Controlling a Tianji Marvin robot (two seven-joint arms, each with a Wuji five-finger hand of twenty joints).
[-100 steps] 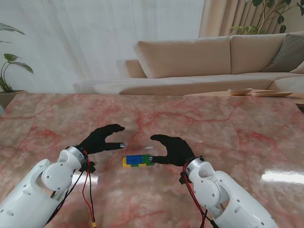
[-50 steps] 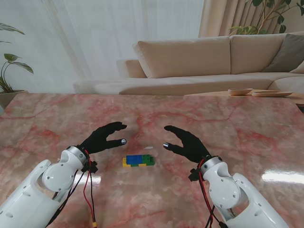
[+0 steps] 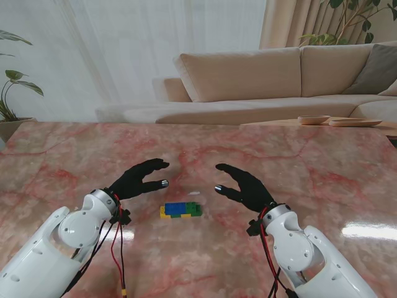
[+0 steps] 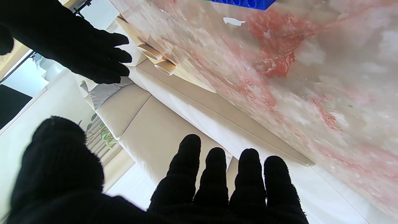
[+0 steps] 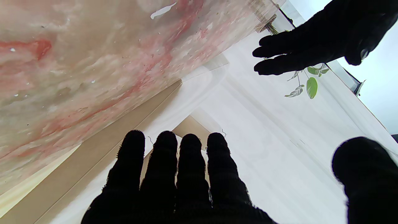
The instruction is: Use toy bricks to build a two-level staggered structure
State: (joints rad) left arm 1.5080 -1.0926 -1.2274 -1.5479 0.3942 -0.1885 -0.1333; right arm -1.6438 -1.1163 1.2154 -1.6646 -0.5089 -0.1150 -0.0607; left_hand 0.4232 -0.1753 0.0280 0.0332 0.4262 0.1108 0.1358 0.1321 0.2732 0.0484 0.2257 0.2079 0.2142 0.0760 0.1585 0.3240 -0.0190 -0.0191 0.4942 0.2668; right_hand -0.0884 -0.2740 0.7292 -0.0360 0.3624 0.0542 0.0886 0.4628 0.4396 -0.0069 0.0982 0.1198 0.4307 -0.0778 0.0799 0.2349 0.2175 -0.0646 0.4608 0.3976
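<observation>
Between the two spread, empty robot hands, left robot hand (image 3: 138,180) at 9 o'clock and right robot hand (image 3: 243,186) at 3, sits the brick stack (image 3: 180,210) on the bench (image 3: 298,155), looking finished, so nobody's gripping it.

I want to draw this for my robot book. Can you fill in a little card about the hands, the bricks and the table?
left hand: open, holding nothing, left of the bricks
right hand: open, holding nothing, right of the bricks
bricks: one small stack between the hands, touched by neither
brick colours: blue, green, yellow
table: pink marble, shiny
behind the table: beige sofa
</observation>
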